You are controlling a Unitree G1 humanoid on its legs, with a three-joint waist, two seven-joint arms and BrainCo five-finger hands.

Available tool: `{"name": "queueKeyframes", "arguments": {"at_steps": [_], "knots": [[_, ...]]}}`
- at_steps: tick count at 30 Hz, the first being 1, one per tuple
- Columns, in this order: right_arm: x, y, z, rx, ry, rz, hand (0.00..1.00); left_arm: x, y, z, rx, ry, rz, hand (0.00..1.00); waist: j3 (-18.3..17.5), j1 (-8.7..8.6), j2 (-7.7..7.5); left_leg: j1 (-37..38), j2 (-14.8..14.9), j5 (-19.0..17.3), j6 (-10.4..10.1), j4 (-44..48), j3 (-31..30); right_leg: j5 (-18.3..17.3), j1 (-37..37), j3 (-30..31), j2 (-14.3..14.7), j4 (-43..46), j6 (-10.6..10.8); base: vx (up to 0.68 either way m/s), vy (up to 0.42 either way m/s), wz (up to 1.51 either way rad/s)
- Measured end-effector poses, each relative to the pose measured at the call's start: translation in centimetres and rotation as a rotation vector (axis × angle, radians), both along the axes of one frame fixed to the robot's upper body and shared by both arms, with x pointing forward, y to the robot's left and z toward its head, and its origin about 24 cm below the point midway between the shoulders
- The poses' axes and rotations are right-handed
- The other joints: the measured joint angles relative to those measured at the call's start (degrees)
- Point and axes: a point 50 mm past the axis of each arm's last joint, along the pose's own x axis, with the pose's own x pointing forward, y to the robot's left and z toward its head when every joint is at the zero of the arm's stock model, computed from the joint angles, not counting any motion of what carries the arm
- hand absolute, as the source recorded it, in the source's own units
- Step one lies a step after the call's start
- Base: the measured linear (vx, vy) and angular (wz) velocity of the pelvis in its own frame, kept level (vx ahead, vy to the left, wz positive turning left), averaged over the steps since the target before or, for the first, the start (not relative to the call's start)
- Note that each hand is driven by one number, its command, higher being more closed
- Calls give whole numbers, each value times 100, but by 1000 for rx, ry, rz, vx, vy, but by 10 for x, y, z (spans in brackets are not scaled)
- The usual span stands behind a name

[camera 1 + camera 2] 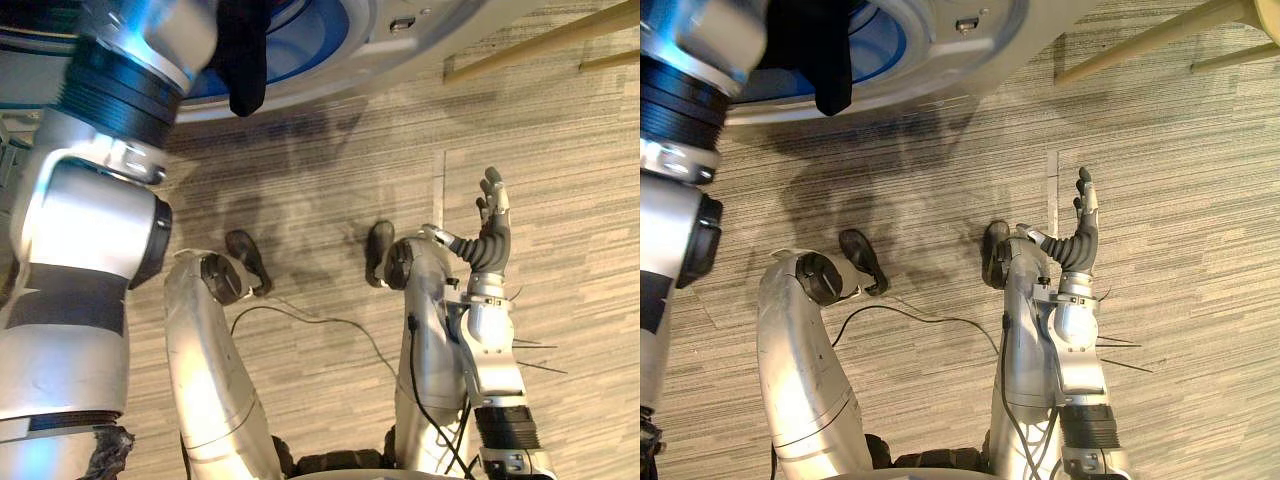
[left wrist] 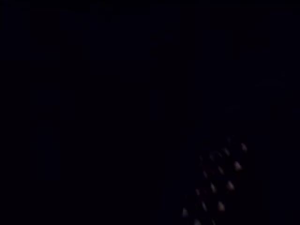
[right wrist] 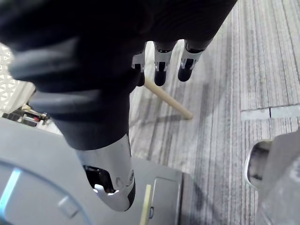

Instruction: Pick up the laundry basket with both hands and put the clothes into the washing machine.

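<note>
The washing machine's grey round door rim (image 1: 400, 40) runs across the top of the head views, with the blue-lit drum behind it. A dark garment (image 1: 240, 55) hangs over the lower lip of the opening. My left arm (image 1: 130, 80) reaches up into the drum, and the hand is hidden inside. In the left wrist view it is dark, with a few glinting drum holes (image 2: 220, 178). My right hand (image 1: 490, 225) is held out over the floor to the right, open and holding nothing. Its straight fingers (image 3: 159, 65) point forward, and the thumb sticks out to the left.
Light wooden legs (image 1: 540, 40) of some furniture stand on the striped carpet at the upper right, next to the machine. A white latticed thing (image 3: 9, 70) shows at the edge of the right wrist view, beyond the machine.
</note>
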Motion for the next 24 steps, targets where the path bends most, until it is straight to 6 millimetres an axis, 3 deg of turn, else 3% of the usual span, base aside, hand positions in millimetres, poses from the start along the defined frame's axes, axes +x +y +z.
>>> {"name": "queueKeyframes", "arguments": {"at_steps": [2,12,16,19,24], "knots": [[1,1,2,-9,-3,16,0,11,-1,-19,29,70,15,0,-4,8,3,0,5,0,1,47,-24,0,2,1,2,44,0,0,0,0],[4,14,2,7,9,109,0,18,4,-35,49,186,-9,0,-37,101,18,372,-20,-53,92,217,-31,-15,374,52,-22,244,7,-10,-12,4],[5,12,2,3,19,99,0,12,6,-30,23,171,-50,0,-76,211,46,444,-27,-25,46,176,5,-38,372,101,-27,298,-26,12,-34,4],[5,12,1,-16,33,90,0,8,14,-28,-96,195,-149,0,-80,235,41,477,-31,8,-11,147,-5,-74,372,97,-26,333,-67,32,-43,3],[6,11,-2,-31,69,44,0,6,54,-40,-434,225,-306,0,-82,229,39,485,-23,70,-123,28,-61,-129,370,5,-22,322,-173,37,-46,3]]}}
